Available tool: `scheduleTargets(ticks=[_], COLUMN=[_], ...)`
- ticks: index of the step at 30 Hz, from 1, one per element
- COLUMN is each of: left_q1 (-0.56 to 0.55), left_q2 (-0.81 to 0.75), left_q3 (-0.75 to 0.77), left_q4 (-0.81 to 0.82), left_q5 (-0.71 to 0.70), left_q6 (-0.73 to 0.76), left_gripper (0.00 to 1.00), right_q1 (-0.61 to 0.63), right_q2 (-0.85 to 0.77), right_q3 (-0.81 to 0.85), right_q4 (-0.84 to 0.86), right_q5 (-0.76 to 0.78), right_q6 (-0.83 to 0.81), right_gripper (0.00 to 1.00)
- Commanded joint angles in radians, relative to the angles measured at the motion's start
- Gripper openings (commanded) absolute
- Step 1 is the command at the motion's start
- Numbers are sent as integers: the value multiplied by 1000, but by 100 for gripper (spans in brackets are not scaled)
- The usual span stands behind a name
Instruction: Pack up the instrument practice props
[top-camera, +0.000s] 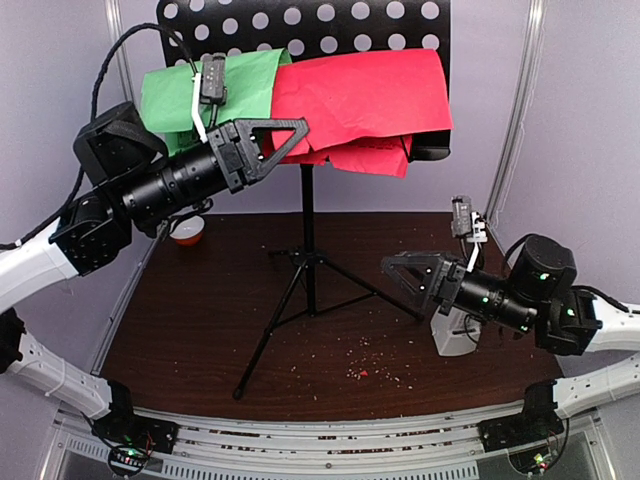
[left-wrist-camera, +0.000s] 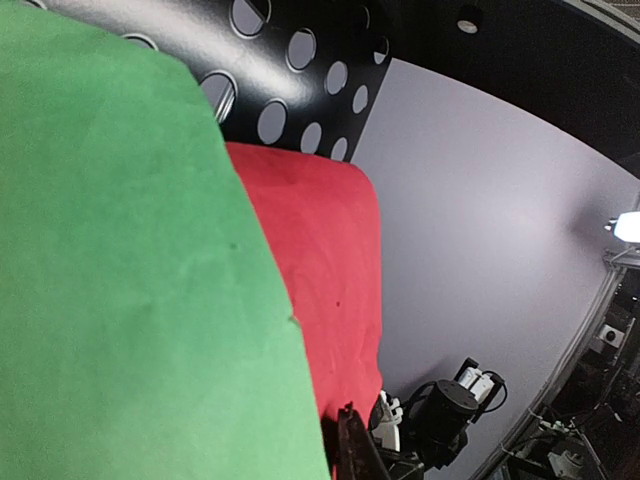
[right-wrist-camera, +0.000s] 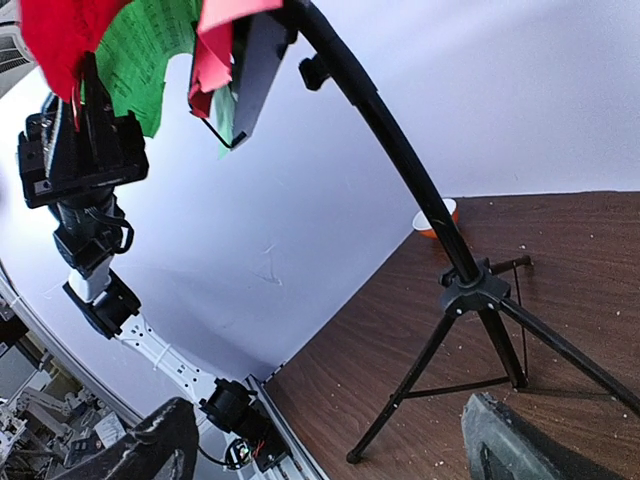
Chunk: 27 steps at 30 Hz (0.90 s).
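Green sheet (top-camera: 175, 95) and red sheet (top-camera: 365, 95) hang draped over the music stand (top-camera: 307, 230) desk, at the tips of the left jaws (top-camera: 296, 130), whose gap cannot be determined. The right jaws (top-camera: 395, 268) stand wide and empty, with the stand's pole ahead of them. Risk: a hard pull may drag both sheets or tip the stand.

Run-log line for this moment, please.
left end effector: at red paper sheet, grip unclear | right end effector: open, empty | red paper sheet: draped on black perforated music stand
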Motion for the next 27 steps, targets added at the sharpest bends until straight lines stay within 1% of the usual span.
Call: scheduleTargets(ticks=[1, 3, 6, 8, 10, 12, 15, 19, 24, 27], left_q1=[12, 13, 13, 15, 16, 19, 26, 44, 63, 70], left_q2=[10, 12, 17, 22, 35, 50, 71, 81, 86, 88], left_q3=[58, 77, 99, 116, 141, 176, 227, 251, 254, 254], left_q4=[48, 53, 68, 74, 73, 64, 43, 41, 49, 49], left_q5=[31, 39, 36, 32, 30, 30, 26, 24, 27, 29], left_q6=[8, 2, -4, -8, -8, -6, 3, 1, -12, -12], left_gripper=[6, 5, 5, 5, 4, 4, 4, 2, 1, 0], right_q1=[5, 5, 6, 6, 7, 5, 7, 6, 6, 6], right_q2=[3, 11, 34, 65, 117, 162, 207, 248, 273, 287], right_q3=[100, 146, 229, 301, 385, 460, 539, 609, 676, 711], right_q4=[25, 28, 19, -19, -93, -138, -157, -185, -204, -223], right_q5=[-46, -50, -7, 40, 97, 118, 139, 171, 208, 234], right_q6=[-41, -59, -87, -106, -128, -154, -182, -216, -237, -237], right_gripper=[94, 93, 90, 88, 86, 85, 82, 77, 67, 64])
